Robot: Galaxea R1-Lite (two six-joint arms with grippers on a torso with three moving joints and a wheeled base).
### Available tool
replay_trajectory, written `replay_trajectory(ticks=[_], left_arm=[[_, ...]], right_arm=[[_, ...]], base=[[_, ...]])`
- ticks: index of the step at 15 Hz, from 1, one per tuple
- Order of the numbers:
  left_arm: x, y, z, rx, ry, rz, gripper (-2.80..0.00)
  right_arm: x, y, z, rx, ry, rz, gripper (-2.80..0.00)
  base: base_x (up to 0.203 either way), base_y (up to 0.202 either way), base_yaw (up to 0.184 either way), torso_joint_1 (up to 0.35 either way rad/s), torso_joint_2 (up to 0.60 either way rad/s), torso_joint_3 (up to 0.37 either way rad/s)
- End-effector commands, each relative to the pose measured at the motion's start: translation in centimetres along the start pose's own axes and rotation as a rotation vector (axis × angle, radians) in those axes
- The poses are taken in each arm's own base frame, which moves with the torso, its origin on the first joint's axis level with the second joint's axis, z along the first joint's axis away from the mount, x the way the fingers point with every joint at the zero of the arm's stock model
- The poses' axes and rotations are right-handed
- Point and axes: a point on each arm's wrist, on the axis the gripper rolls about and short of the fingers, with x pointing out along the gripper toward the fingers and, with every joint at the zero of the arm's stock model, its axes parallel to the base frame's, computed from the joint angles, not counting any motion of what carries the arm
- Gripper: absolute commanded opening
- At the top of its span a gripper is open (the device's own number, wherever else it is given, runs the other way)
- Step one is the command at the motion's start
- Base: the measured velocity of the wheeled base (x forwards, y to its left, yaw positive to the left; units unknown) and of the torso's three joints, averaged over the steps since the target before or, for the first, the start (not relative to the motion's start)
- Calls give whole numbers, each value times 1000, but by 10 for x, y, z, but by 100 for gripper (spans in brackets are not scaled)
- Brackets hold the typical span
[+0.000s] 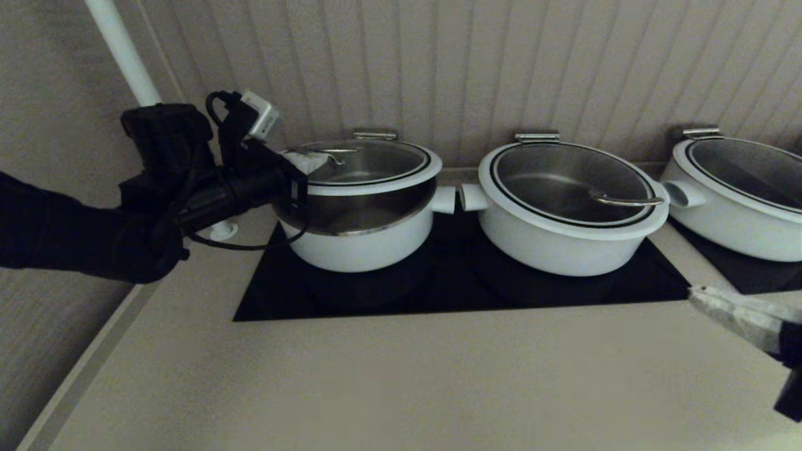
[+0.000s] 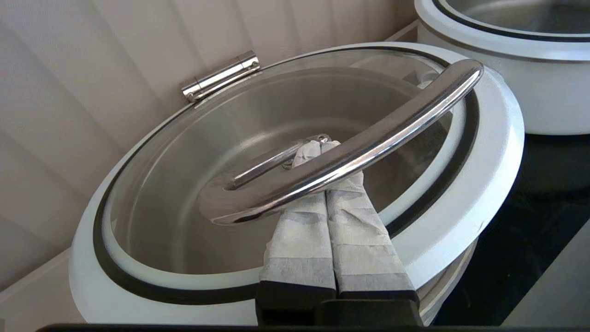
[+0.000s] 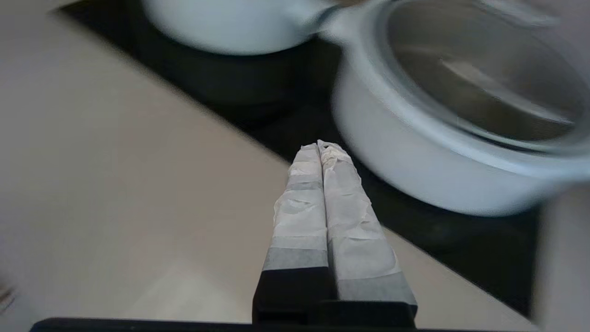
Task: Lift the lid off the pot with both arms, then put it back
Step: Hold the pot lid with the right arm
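Head view: our left tool [image 1: 308, 164], clenched tight, hooked under the lid's [image 1: 369, 164] handle; our right tool [image 1: 720, 307], clenched on nothing, moved far off.

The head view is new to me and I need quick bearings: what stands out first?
The lid is tipped up at its front off the pot at the left of the black cooktop, the left gripper slid shut beneath its steel handle. The right gripper hangs shut over the counter, near right.
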Motion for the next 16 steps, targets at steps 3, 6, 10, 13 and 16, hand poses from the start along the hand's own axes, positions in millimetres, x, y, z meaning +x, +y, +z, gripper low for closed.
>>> replay_trajectory(ticks=[3, 6, 10, 13, 16], left_arm=[[1, 0, -1, 2, 0, -2, -280], [1, 0, -1, 2, -2, -1, -280], [1, 0, -1, 2, -2, -1, -280], [0, 0, 0, 3, -2, 1, -280], [-4, -3, -6, -9, 26, 11, -280]], right_arm=[[45, 10, -19, 4, 108, 194, -280], [77, 15, -28, -3, 109, 256, -280], [123, 8, -16, -23, 48, 272, -280], [150, 2, -9, -34, 15, 266, -280], [174, 6, -3, -23, -48, 281, -280]], base=[[0, 0, 0, 0, 0, 0], [0, 0, 0, 0, 0, 0], [0, 0, 0, 0, 0, 0], [0, 0, 0, 0, 0, 0], [0, 0, 0, 0, 0, 0]])
